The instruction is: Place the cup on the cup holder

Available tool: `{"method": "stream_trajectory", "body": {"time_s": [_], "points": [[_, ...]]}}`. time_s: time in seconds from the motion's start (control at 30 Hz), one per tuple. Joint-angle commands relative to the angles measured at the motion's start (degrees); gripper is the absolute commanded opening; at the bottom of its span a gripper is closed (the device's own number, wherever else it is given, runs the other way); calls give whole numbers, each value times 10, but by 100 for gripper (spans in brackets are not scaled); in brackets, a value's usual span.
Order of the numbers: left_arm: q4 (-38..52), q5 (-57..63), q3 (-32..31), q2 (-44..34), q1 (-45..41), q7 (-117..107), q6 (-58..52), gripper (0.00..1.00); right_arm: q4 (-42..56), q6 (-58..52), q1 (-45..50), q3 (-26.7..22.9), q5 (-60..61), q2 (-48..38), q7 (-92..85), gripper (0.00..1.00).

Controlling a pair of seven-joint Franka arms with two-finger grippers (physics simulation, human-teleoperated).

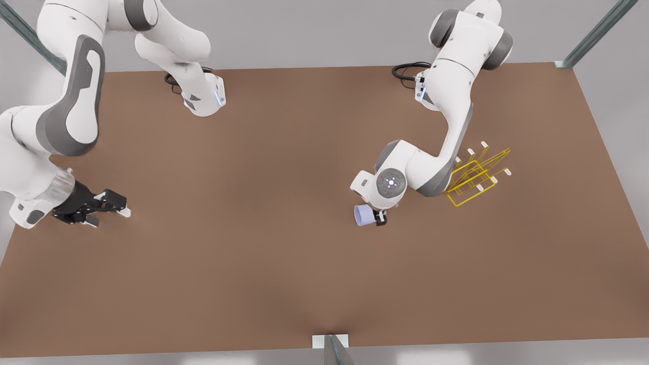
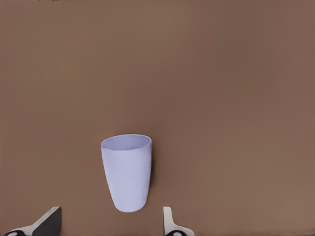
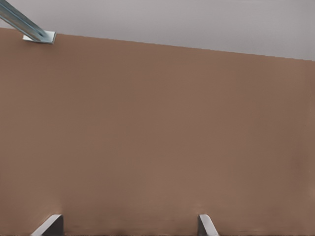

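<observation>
Reading from the front view's left, we find the right gripper [image 1: 109,208] waiting low over the worktop [image 1: 263,263], its fingers [image 3: 205,225] spread wide with nothing between them and only bare brown surface ahead. Far from it, toward the front view's right, the left gripper [image 1: 377,218] hangs just above the cup [image 1: 363,215]. In the left wrist view its fingers [image 2: 170,223] stand wide apart and the cup [image 2: 127,172] lies just ahead of the gap, not yet between them and untouched.

We judge the cup light, stiff and smooth-walled, so it may slip or roll if nudged. It seems to lie tilted or on its side, though we cannot tell for sure. The taper favours a hold across the middle of the wall, below the rim, with the jaws closing squarely.

Beyond the left gripper, past its own forearm, the cup holder [image 1: 476,177] stands near but apart from the cup. Its thin wire prongs look easy to knock, and the arm's elbow hangs close over them. The worktop's far edge lies well beyond, so there is open room for lifting and swinging across.
</observation>
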Motion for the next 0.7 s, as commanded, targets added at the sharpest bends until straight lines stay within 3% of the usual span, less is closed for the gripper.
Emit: {"method": "stream_trajectory", "body": {"time_s": [0.0,0.3,0.67], "points": [[-27,1,2,-6,0,277,93,100,8,-135,7,9,-108,-11,115,100],[-106,0,18,-10,0,276,204,100,78,-142,16,17,-103,0,105,100],[-124,-7,28,-12,4,124,160,100,109,-157,22,10,-117,-3,111,100]]}}
